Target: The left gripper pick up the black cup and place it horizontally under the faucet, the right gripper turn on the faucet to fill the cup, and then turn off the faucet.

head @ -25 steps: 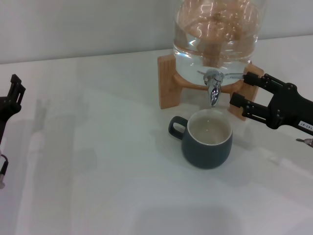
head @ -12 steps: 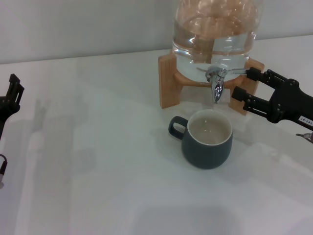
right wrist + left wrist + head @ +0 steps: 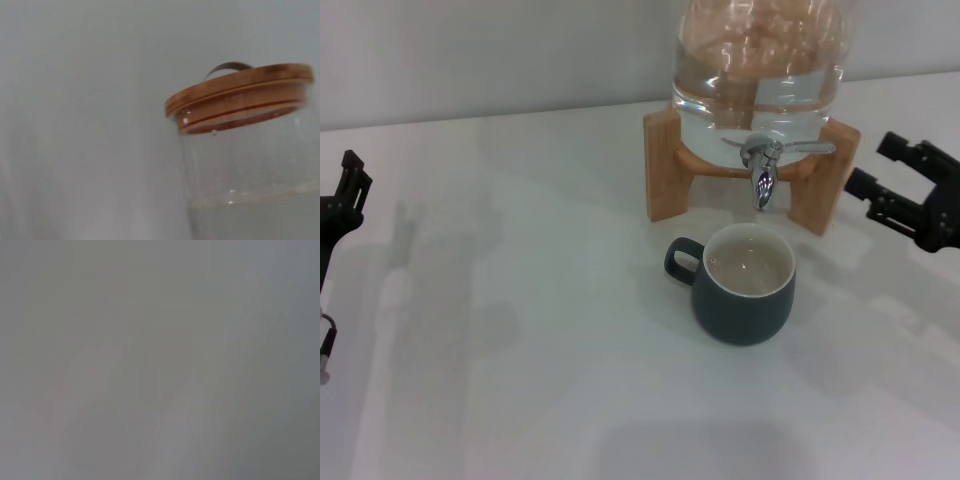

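Cup upright under the tap, both hands clear.

No writing can be read anywhere. The glass dispenser, part full of clear water, sits on a wooden stand at the back of the white worktop; the right wrist view shows its wooden lid. The black cup stands upright just below the faucet, mouth up, handle toward the robot's left, holding liquid. The faucet's lever lies flat, pointing right. The right hand hovers beside the stand, prongs spread, touching nothing. The left hand sits at the worktop's far left edge; I cannot tell its state.
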`<act>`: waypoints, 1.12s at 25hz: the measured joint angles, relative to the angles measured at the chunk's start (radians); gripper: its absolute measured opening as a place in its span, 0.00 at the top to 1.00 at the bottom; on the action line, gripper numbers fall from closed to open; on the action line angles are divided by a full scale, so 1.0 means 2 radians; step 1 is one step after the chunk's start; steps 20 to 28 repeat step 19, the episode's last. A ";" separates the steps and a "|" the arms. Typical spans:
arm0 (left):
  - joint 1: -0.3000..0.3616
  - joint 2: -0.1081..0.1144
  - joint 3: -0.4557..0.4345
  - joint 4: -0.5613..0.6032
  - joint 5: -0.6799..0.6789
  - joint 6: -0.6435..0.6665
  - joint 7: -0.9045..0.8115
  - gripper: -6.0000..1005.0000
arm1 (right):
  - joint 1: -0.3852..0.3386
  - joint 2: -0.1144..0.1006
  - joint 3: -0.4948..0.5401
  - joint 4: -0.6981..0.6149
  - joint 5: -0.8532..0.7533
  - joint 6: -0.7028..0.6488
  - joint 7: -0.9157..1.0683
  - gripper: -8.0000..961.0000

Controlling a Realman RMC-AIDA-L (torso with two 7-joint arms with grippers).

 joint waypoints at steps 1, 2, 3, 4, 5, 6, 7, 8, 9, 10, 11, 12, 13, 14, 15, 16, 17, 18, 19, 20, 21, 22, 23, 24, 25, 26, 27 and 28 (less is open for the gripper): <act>0.000 0.000 0.000 0.000 0.000 0.000 0.000 0.26 | -0.002 0.000 0.003 0.000 0.001 -0.002 -0.005 0.16; 0.000 0.000 0.000 0.000 0.000 0.000 0.000 0.26 | -0.003 0.000 0.005 0.001 0.002 -0.005 -0.009 0.16; 0.000 0.000 0.001 0.001 0.000 0.000 0.000 0.26 | -0.004 0.000 0.007 0.004 0.004 -0.010 -0.016 0.16; 0.000 0.000 0.001 0.001 0.000 0.000 0.000 0.26 | -0.003 0.001 0.012 0.009 0.005 -0.015 -0.024 0.16; 0.000 0.000 0.001 0.001 0.000 0.000 0.001 0.26 | -0.002 0.001 0.020 0.016 0.005 -0.020 -0.033 0.16; 0.000 0.000 0.001 0.001 0.000 0.000 0.001 0.26 | -0.001 0.001 0.030 0.023 0.006 -0.025 -0.040 0.16; 0.000 0.000 0.001 0.001 0.000 0.000 0.002 0.26 | 0.001 0.001 0.042 0.032 0.006 -0.030 -0.049 0.16; 0.000 -0.001 0.002 0.001 0.000 0.000 0.002 0.26 | 0.002 0.001 0.055 0.040 0.006 -0.036 -0.057 0.16; 0.000 -0.001 0.002 0.001 0.000 0.000 0.002 0.26 | 0.003 0.001 0.069 0.048 0.007 -0.043 -0.064 0.16; 0.000 -0.001 0.001 0.001 0.000 0.001 0.002 0.26 | 0.004 0.001 0.076 0.053 0.007 -0.052 -0.069 0.16; 0.000 -0.001 0.001 0.001 0.000 0.001 0.002 0.26 | 0.006 0.002 0.086 0.058 0.007 -0.064 -0.076 0.16; 0.000 -0.001 0.001 0.001 0.000 0.001 0.002 0.26 | 0.006 0.002 0.090 0.061 0.008 -0.075 -0.080 0.16; 0.000 -0.001 0.001 0.001 0.000 0.001 0.002 0.26 | 0.007 0.002 0.092 0.063 0.010 -0.087 -0.085 0.16; -0.001 -0.001 0.002 0.001 0.000 0.001 0.002 0.26 | 0.008 0.002 0.093 0.067 0.013 -0.102 -0.095 0.16; -0.001 -0.001 0.002 0.001 0.000 0.001 0.002 0.26 | 0.010 0.003 0.094 0.075 0.020 -0.114 -0.112 0.16; -0.002 -0.001 0.002 0.001 0.001 0.001 0.002 0.26 | 0.012 0.003 0.094 0.082 0.028 -0.120 -0.125 0.16; -0.002 -0.001 0.003 0.002 0.001 0.001 0.003 0.26 | 0.015 0.003 0.094 0.097 0.041 -0.126 -0.153 0.16; -0.001 -0.001 0.003 0.002 0.001 0.001 0.003 0.26 | 0.017 0.003 0.094 0.108 0.054 -0.128 -0.176 0.16; -0.001 -0.001 0.003 0.002 0.001 0.001 0.003 0.26 | 0.019 0.003 0.094 0.120 0.066 -0.130 -0.198 0.16; -0.001 -0.001 0.003 0.002 0.001 0.001 0.003 0.26 | 0.019 0.003 0.094 0.120 0.066 -0.130 -0.198 0.16; -0.001 -0.001 0.003 0.002 0.001 0.001 0.003 0.26 | 0.019 0.003 0.094 0.120 0.066 -0.130 -0.198 0.16; -0.001 -0.001 0.003 0.002 0.001 0.001 0.003 0.26 | 0.019 0.003 0.094 0.120 0.066 -0.130 -0.198 0.16; -0.001 -0.001 0.003 0.002 0.001 0.001 0.003 0.26 | 0.019 0.003 0.094 0.120 0.066 -0.130 -0.198 0.16; -0.001 -0.001 0.003 0.002 0.001 0.001 0.003 0.26 | 0.019 0.003 0.094 0.120 0.066 -0.130 -0.198 0.16; -0.001 -0.001 0.003 0.002 0.001 0.001 0.003 0.26 | 0.019 0.003 0.094 0.120 0.066 -0.130 -0.198 0.16; -0.001 -0.001 0.003 0.002 0.001 0.001 0.003 0.26 | 0.019 0.003 0.094 0.120 0.066 -0.130 -0.198 0.16; -0.001 -0.001 0.003 0.002 0.001 0.001 0.003 0.26 | 0.019 0.003 0.094 0.120 0.066 -0.130 -0.198 0.16; -0.001 -0.001 0.003 0.002 0.001 0.001 0.003 0.26 | 0.019 0.003 0.094 0.120 0.066 -0.130 -0.198 0.16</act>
